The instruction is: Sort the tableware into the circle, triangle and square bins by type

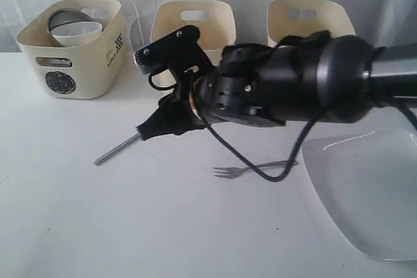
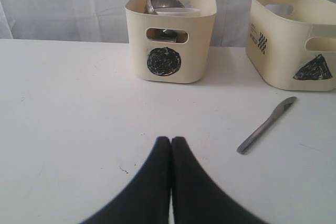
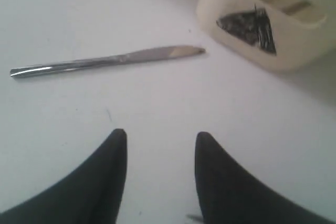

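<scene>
In the exterior view the right arm [image 1: 280, 86] covers only the blade end of the knife [image 1: 117, 151]; the rest pokes out toward 8 o'clock. The arm also hides the fronts of the triangle bin [image 1: 193, 17] at 12 o'clock and the third bin [image 1: 306, 14] at 1 o'clock, so neither mark shows there. The plate [image 1: 371, 187] at 4 o'clock is cut off by the edge. A cable [image 1: 260, 172] crosses the fork [image 1: 244, 170]. In the right wrist view the triangle bin is blurred and cropped.

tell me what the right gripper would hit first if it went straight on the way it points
Probably the knife, lying crosswise ahead of the open right gripper, with the triangle bin beyond; depth is unclear.
</scene>
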You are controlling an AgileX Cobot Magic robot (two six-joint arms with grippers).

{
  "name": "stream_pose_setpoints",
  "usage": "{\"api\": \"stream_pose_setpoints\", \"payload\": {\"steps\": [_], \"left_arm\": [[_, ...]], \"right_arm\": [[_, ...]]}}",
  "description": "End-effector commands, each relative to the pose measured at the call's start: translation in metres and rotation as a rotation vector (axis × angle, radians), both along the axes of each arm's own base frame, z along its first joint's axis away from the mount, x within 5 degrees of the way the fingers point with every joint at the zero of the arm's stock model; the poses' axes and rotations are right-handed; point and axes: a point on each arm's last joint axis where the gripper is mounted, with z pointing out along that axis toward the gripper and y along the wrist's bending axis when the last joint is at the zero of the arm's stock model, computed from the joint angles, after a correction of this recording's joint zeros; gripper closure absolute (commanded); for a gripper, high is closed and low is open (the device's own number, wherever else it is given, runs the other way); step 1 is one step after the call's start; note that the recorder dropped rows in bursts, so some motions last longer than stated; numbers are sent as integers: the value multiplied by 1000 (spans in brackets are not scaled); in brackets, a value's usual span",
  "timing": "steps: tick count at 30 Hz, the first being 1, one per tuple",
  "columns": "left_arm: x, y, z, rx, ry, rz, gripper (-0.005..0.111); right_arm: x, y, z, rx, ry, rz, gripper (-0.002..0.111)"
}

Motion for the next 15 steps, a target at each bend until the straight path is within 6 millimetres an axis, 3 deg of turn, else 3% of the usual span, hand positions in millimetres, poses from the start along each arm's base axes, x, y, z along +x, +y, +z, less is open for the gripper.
{"api": "stream_pose_setpoints", "payload": {"steps": [1,3,5,7,9,15], "left_arm": [[0,0,-1,-4,-4,3,107],[0,0,-1,-4,-4,3,107],[0,0,-1,-4,-4,3,107],[0,0,-1,-4,-4,3,107],[0,0,-1,-4,-4,3,107],[0,0,-1,-4,-4,3,107]], "right_arm": [[-8,34,-10,1,254,-190,68],[-5,56,-7,72,304,-276,68],[10,79,0,235,328,-447,68],[22,101,6,324,314,-472,68],[30,116,-1,331,320,-489,68],[49,133,-34,364,358,-643,68]]}}
